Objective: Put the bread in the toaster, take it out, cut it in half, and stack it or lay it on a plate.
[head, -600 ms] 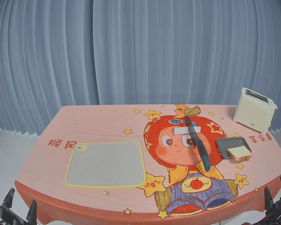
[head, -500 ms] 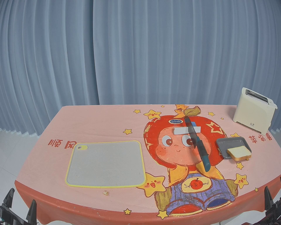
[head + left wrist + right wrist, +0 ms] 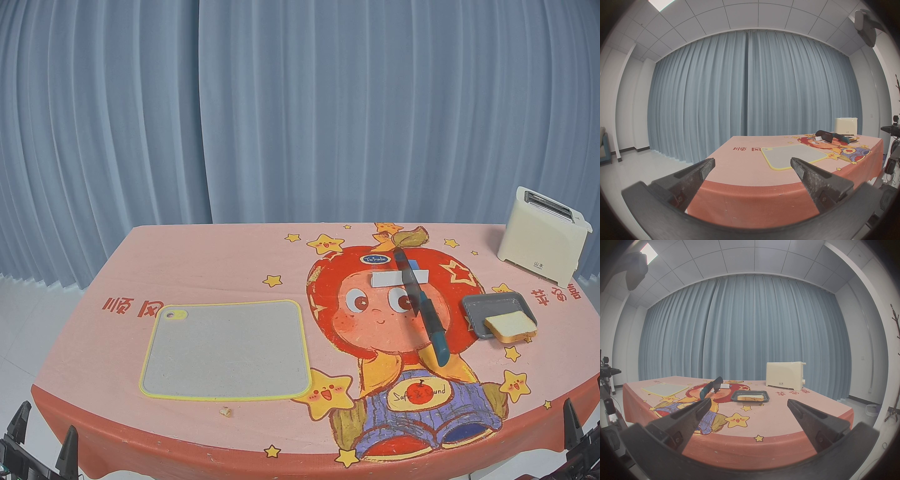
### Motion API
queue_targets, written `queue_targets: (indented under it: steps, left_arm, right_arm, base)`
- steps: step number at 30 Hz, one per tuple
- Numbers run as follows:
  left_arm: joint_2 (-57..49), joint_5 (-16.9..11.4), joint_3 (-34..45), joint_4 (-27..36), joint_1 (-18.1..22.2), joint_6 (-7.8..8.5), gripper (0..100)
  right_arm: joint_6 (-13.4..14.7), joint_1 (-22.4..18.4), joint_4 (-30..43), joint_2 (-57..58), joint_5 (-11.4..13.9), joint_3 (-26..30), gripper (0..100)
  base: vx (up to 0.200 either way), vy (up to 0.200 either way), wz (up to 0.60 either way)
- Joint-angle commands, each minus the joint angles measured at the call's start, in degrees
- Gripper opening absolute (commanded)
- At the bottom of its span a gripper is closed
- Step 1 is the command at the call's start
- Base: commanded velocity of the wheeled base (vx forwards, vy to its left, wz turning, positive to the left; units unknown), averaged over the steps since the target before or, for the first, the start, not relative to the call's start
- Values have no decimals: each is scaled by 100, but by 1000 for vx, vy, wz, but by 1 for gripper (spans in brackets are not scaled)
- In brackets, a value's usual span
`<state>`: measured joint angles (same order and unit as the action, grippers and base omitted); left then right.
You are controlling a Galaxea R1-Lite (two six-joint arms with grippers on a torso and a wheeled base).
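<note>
In the head view the bread (image 3: 510, 325) lies flat on the grey tray (image 3: 487, 304) by the right edge of the desk (image 3: 206, 262) — nearer the right jaws than the left jaws; the left wrist view shows the left jaws spread, empty, off the front-left corner, the right wrist view the right jaws spread too — bread straight ahead.

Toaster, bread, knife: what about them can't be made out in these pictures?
- Toaster: slot's inside, head view, hidden by its own walls.
- Bread: underside, every view, hidden against the tray.
- Knife: blade edge, wrist views, too small.
</note>
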<state>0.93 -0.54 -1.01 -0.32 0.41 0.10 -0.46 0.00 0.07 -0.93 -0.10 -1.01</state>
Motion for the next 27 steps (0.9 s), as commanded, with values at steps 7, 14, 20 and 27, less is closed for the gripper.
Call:
queue_targets:
  steps: [7, 14, 20, 27]
  left_arm:
    - [-93, 1, 101, 5, 2, -1, 100]
    - [-93, 1, 101, 5, 2, -1, 100]
    - [-93, 1, 101, 5, 2, -1, 100]
    - [-93, 1, 101, 14, 2, -1, 100]
  right_arm:
    - [46, 9, -7, 93, -17, 101, 100]
    - [-33, -9, -7, 93, 27, 101, 100]
    - [-6, -9, 1, 93, -8, 92, 100]
    - [-103, -9, -1132, 93, -34, 92, 100]
  base:
    - [0, 0, 0]
    - [0, 0, 0]
    - [0, 0, 0]
    - [0, 0, 0]
